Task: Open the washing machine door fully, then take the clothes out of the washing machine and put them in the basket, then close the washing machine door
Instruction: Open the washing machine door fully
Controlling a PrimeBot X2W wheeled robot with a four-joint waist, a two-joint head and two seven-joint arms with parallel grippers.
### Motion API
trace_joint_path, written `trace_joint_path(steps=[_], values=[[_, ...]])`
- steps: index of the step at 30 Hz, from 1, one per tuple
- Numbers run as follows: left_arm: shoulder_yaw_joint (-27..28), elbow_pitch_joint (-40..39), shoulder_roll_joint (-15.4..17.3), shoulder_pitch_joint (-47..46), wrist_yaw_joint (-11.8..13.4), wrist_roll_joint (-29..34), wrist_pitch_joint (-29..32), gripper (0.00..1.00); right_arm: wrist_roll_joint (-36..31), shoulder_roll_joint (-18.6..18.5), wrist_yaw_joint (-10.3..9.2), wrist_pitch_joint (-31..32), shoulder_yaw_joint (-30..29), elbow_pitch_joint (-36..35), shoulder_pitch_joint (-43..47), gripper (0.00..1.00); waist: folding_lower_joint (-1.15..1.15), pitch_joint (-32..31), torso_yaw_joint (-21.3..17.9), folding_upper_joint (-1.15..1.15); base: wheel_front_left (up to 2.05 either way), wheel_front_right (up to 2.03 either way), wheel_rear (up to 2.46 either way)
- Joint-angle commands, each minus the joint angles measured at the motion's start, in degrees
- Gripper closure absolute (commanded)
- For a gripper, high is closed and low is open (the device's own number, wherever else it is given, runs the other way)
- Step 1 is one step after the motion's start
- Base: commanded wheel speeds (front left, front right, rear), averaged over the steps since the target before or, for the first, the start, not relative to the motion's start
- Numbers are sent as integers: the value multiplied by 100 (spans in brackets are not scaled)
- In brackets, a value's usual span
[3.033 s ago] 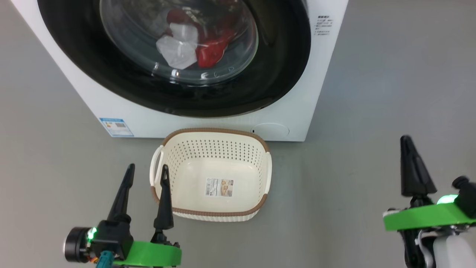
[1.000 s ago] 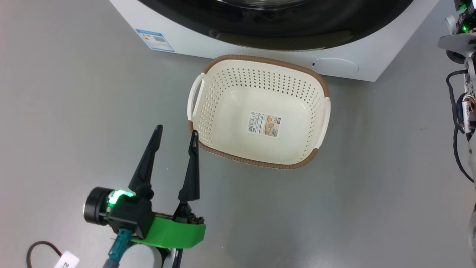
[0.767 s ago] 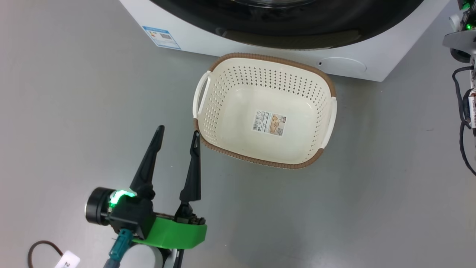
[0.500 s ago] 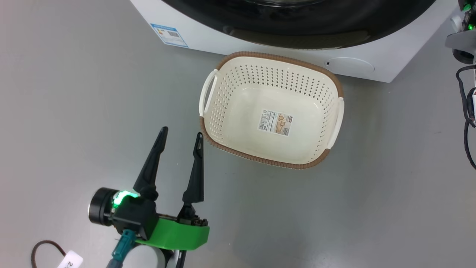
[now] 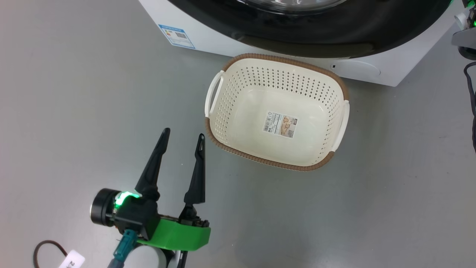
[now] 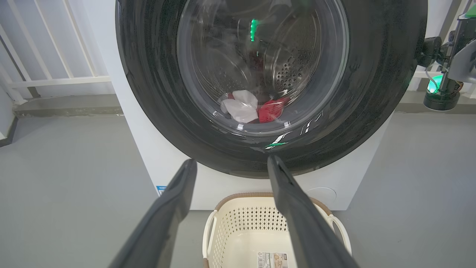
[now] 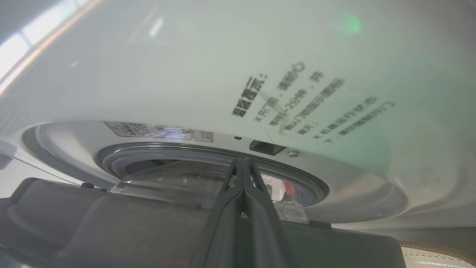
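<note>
The washing machine (image 5: 208, 41) stands white at the top of the head view. Its door (image 6: 148, 93), wide black rim and clear glass, faces my left wrist camera. Red and white clothes (image 6: 256, 108) lie in the steel drum behind the glass. The door stands slightly ajar. My right gripper (image 7: 241, 160) is shut, its joined tips in the gap between the door's inner side (image 7: 111, 223) and the grey rubber ring (image 7: 178, 154). The cream basket (image 5: 282, 59) sits empty on the floor before the machine. My left gripper (image 5: 184, 133) hangs open just left of the basket, holding nothing.
Grey floor lies all around the basket. A dark cable with a white tag (image 5: 48, 249) curls at the lower left. The right arm's body and cables (image 5: 465, 37) hang at the machine's right side. A white railing (image 6: 48, 80) stands behind on the left.
The head camera has moved, so basket and machine sit further right and higher in the picture. The right arm has left the lower right and gone up to the door's right edge. Left gripper unchanged.
</note>
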Motion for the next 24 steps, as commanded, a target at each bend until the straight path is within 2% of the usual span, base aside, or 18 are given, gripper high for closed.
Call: trace_joint_path(steps=[1, 24], values=[[170, -112, 89, -44, 33, -33, -47, 0, 30, 228, 10, 143, 217, -241, 25, 100, 0, -16, -12, 0, 0, 0, 0], [271, -139, 89, 4, 60, -31, -47, 0, 360, 185, 10, 708, 516, -1353, 994, 100, 0, -152, -214, 0, 0, 0, 0]])
